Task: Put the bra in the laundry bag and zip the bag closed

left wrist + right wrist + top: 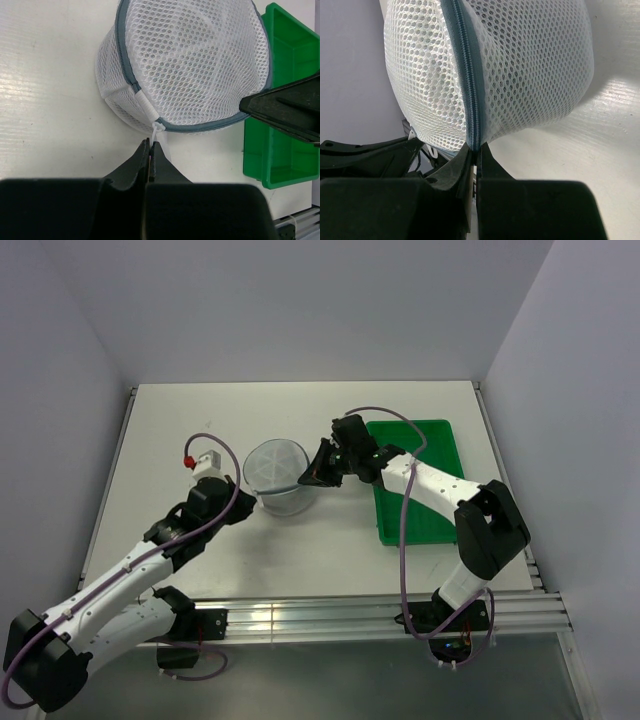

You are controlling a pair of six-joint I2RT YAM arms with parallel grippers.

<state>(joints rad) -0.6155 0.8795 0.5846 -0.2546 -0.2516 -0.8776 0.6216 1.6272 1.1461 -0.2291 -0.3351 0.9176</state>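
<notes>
The white mesh laundry bag (278,472) stands on the table between my two grippers, its round lid facing up and its grey zipper rim (470,90) running around it. My left gripper (151,146) is shut on a thin white tab (159,131) that hangs from the bag's rim (190,60); in the top view it sits at the bag's left side (250,496). My right gripper (477,150) is shut on the zipper rim at the bag's right side (312,476). The black bra does not show in any view.
The green plastic tray (420,490) lies right of the bag, under my right arm; it also shows in the left wrist view (285,150). My right gripper's black fingers (285,107) reach in over it. The metal table rail (330,615) runs along the near edge.
</notes>
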